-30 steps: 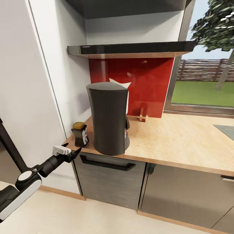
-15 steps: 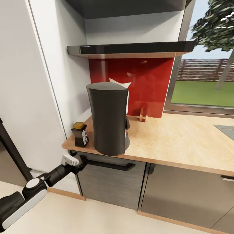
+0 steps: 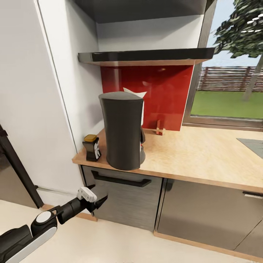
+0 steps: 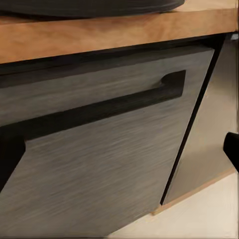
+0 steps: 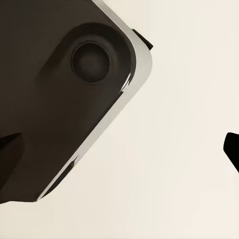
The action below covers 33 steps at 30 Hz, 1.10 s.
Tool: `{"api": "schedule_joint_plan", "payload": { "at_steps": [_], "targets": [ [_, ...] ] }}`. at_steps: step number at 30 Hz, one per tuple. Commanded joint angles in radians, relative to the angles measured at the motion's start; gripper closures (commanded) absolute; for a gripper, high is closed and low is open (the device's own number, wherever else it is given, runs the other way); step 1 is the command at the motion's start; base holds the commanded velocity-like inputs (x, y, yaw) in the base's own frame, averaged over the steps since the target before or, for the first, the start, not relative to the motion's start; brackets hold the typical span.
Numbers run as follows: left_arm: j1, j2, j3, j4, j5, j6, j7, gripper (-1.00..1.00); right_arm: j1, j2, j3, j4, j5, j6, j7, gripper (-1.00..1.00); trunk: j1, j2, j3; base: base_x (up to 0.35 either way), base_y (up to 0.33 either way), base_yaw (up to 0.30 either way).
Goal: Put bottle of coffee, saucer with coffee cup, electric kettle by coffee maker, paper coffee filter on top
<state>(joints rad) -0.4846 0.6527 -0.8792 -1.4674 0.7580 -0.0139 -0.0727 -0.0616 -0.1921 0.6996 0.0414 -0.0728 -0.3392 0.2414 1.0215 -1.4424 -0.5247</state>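
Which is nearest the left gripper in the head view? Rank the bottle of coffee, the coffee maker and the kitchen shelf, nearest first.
From the left gripper, low in front of the cabinets:
1. bottle of coffee, at the countertop's left end.
2. coffee maker, beside the bottle, toward the right.
3. kitchen shelf, high above the counter.

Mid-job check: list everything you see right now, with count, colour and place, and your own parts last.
coffee maker: 1, dark grey, on the countertop near its left end
bottle of coffee: 1, dark with amber lid, on the countertop left of the coffee maker
countertop: 1, light wood
kitchen shelf: 1, glossy black, above the coffee maker
backsplash: 1, red, behind the coffee maker
cabinet fronts: 2, dark grey, under the countertop
drawer handle: 1, black, under the coffee maker
window: 1, right
left gripper: 1, black, open, before the cabinet
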Motion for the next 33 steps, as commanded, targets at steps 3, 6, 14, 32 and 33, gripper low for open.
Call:
{"api": "schedule_joint_plan", "payload": {
  "at_steps": [3, 6, 14, 32, 33],
  "targets": [
    [-0.002, 0.001, -0.008, 0.0, 0.011, -0.001, -0.002, -1.0, -0.001, 0.0, 0.005, 0.003, -0.008, -0.006, 0.006, -1.0, 0.0, -0.001, -0.001, -0.106, 0.0, 0.0],
    [-0.002, 0.0, -0.017, 0.002, 0.01, -0.001, -0.004, -1.0, -0.001, 0.0, 0.005, 0.003, -0.008, -0.006, 0.006, -1.0, 0.0, -0.001, -0.001, -0.044, 0.0, 0.0],
    [-0.002, -0.029, -0.121, 0.152, 0.011, -0.002, -0.071, -1.0, -0.004, -0.004, -0.006, 0.003, -0.015, -0.006, 0.006, -1.0, 0.0, -0.001, -0.001, -0.011, 0.0, 0.0],
    [0.176, -0.514, 0.056, 1.083, 0.012, -0.012, -0.321, -1.0, -0.025, -0.013, -0.01, 0.002, -0.41, -0.005, 0.007, -1.0, 0.0, -0.001, -0.001, 0.0, 0.0, 0.0],
    [0.179, -0.524, 0.093, 1.113, 0.012, -0.013, -0.346, -1.0, -0.025, -0.013, -0.01, 0.002, -0.426, -0.006, 0.007, -1.0, 0.0, -0.001, -0.001, 0.0, 0.0, 0.0]
  ]
}}
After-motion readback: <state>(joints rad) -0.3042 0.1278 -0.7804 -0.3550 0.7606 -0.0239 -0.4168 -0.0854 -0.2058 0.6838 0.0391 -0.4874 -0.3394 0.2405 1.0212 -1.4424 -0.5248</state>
